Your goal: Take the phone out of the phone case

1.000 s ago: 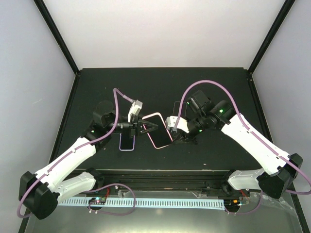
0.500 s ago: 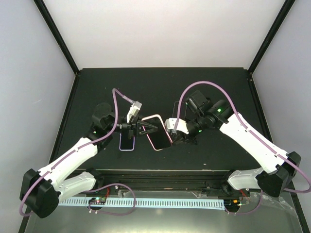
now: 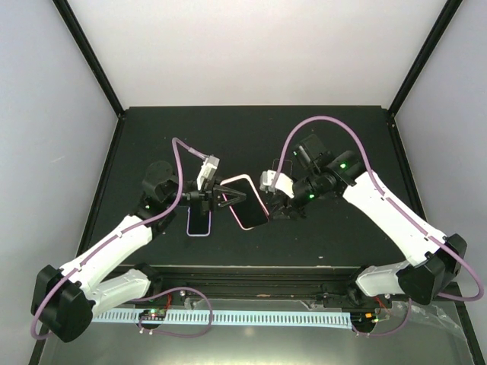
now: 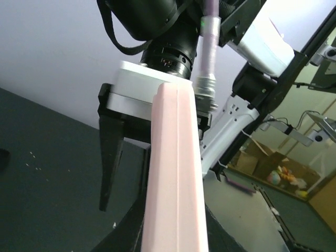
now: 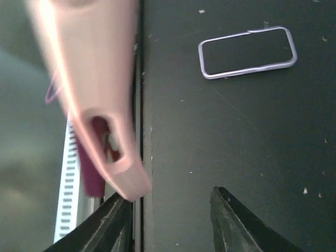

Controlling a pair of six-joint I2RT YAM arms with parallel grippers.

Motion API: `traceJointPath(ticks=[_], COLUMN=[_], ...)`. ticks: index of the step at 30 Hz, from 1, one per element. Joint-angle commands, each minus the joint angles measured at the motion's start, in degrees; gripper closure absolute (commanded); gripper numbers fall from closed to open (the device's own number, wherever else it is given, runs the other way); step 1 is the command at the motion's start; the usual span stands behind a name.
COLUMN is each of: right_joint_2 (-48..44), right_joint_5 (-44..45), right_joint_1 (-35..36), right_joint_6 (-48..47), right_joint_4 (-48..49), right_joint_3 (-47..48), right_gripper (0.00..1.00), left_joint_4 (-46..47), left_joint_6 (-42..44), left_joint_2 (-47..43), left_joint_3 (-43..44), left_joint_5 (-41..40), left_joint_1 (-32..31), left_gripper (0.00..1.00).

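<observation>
The salmon-pink phone case (image 3: 245, 202) is held up off the table between the two arms, and a dark face shows inside its pink rim. My left gripper (image 3: 230, 196) is shut on one end of it. In the left wrist view the case's pink edge (image 4: 176, 173) runs up between my left gripper's (image 4: 173, 233) dark fingers. My right gripper (image 3: 275, 204) is open at the other end. In the right wrist view the case's corner with the camera cutout (image 5: 94, 79) hangs just over the left finger of my right gripper (image 5: 170, 195), and nothing lies between the jaws.
A flat black slab with a lavender rim (image 3: 199, 221) lies on the black table (image 3: 342, 137) just left of the case; it also shows in the right wrist view (image 5: 247, 52). A white toothed strip (image 3: 251, 316) runs along the front edge. Walls close in both sides.
The case has shifted slightly up and to the left with my left gripper. My right gripper has drawn a little farther from the table's front edge, still open.
</observation>
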Motion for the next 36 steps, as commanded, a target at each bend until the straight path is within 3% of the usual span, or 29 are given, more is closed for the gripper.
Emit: traceJointPath(ticks=[1, 3, 7, 18, 22, 26, 29, 36], right_joint_2=[-0.8, -1.4, -1.0, 2.6, 3.0, 4.6, 5.7, 5.4], right_joint_5=[3.6, 6.4, 7.6, -11.8, -13.5, -22.5, -27.0, -24.4], right_joint_1=[-2.1, -2.2, -2.1, -2.2, -2.1, -2.0, -2.1, -2.1], right_joint_6=[11.2, 13.5, 15.8, 15.8, 14.5, 14.2, 15.6, 30.2], right_joint_4=[20.7, 24.4, 27.7, 24.2, 25.4, 24.6, 24.9, 34.7], right_joint_3=[-0.1, -1.2, -1.3, 5.7, 5.4, 6.9, 7.6, 7.1], right_gripper=[0.51, 0.41, 0.37, 0.30, 0.25, 0.22, 0.22, 0.30], left_joint_4=[5.3, 6.1, 12.1, 7.8, 12.6, 16.8, 17.1, 13.3], left_joint_6=[-2.9, -3.5, -7.8, -6.4, -9.5, -11.7, -11.7, -9.2], left_joint_2=[-1.9, -1.7, -1.5, 0.1, 2.3, 4.5, 4.9, 5.4], left_joint_3=[0.4, -0.1, -3.0, -5.2, -7.1, -8.3, -8.8, -9.0], left_joint_5=[6.5, 4.9, 1.5, -5.6, -6.5, -7.5, -8.1, -9.8], left_joint_1=[-1.6, -1.6, -1.6, -1.6, -1.8, -2.2, -2.2, -3.1], left_gripper=[0.98, 0.99, 0.98, 0.99, 0.98, 0.99, 0.98, 0.98])
